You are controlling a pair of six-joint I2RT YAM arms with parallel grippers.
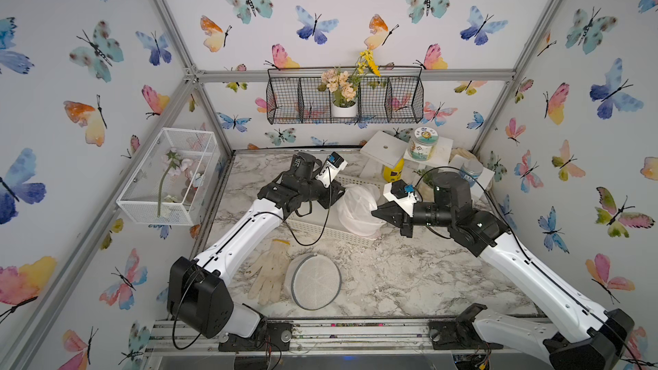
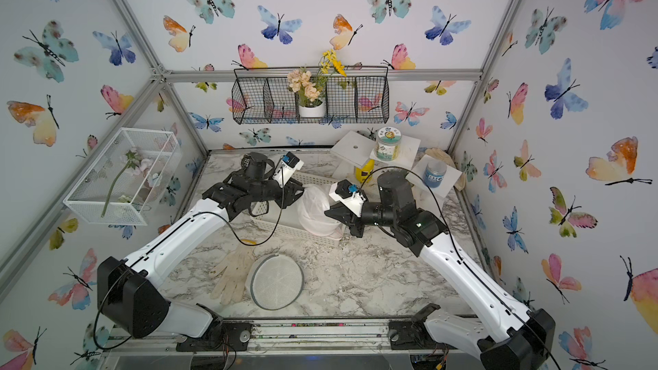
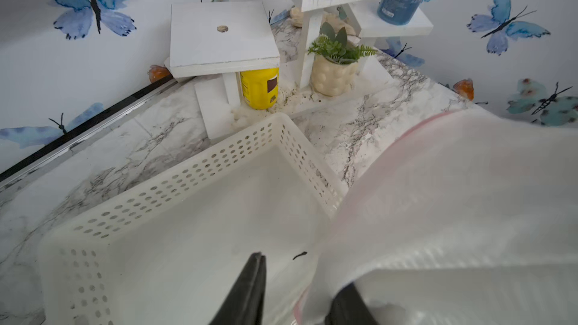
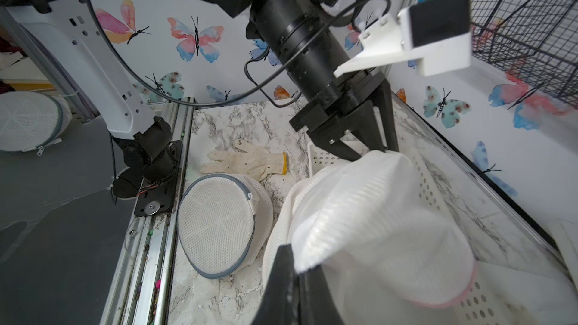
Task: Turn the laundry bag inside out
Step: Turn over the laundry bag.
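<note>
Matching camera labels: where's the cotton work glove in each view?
Top view: glove lies flat on the marble near the front edge, close to the left arm's base.
Top view: glove in the same spot, fingers toward the front.
Left wrist: not in it.
Right wrist: glove on the marble, yellow cuff toward the basket.
Shared landmark: white perforated basket, in all four.

Tips of left gripper (image 4: 372, 153) were hidden behind white mesh laundry bag (image 4: 375, 214). Fingers of right gripper (image 4: 297, 265) were cut by bottom edge in right wrist view. Bag mouth wasn't visible. Much of white perforated plastic basket (image 1: 320, 231) was covered by bag and left arm. Top of yellow canister (image 3: 259, 89) was hidden under white wooden stand (image 3: 219, 32). Print on teal-labelled jar (image 1: 422, 147) and blue silver-lidded jar (image 1: 470, 171) was too small to read.
</note>
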